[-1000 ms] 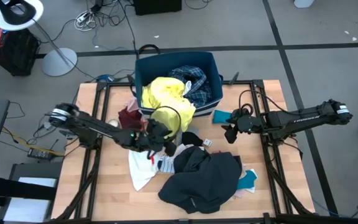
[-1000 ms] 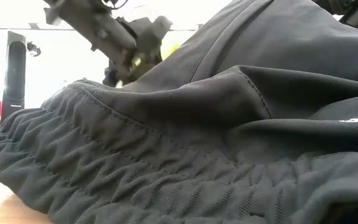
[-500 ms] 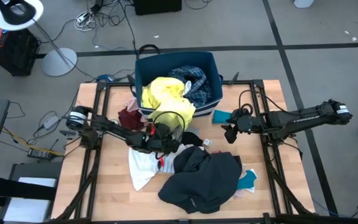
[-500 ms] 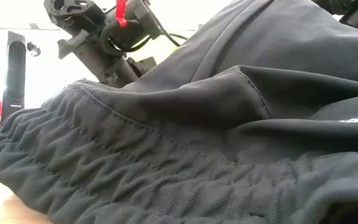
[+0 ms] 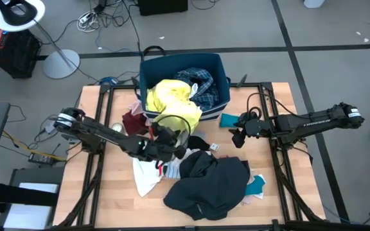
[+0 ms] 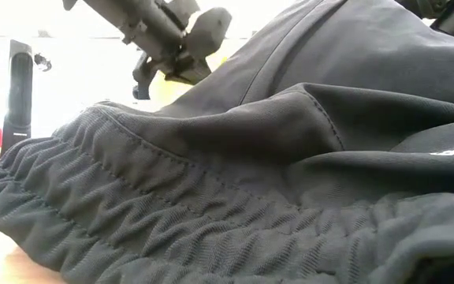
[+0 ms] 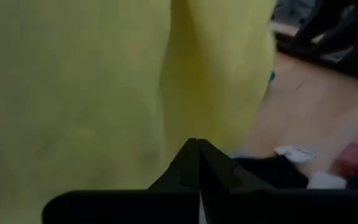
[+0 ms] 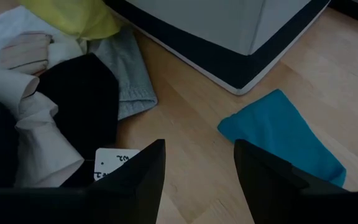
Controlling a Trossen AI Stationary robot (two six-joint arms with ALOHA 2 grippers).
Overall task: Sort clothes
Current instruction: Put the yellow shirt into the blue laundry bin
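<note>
The left gripper (image 5: 172, 142), fingers pressed together with nothing visibly pinched, sits at the table's (image 5: 108, 186) centre, just below the yellow garment (image 5: 172, 102) draped over the navy bin (image 5: 184, 64) at 12 o'clock. The clothes pile, topped by a dark grey garment (image 5: 211, 186), spreads toward 5 o'clock. At 3 o'clock the right gripper (image 5: 237, 138) hangs with fingers spread, beside a teal cloth (image 8: 284, 134).
</note>
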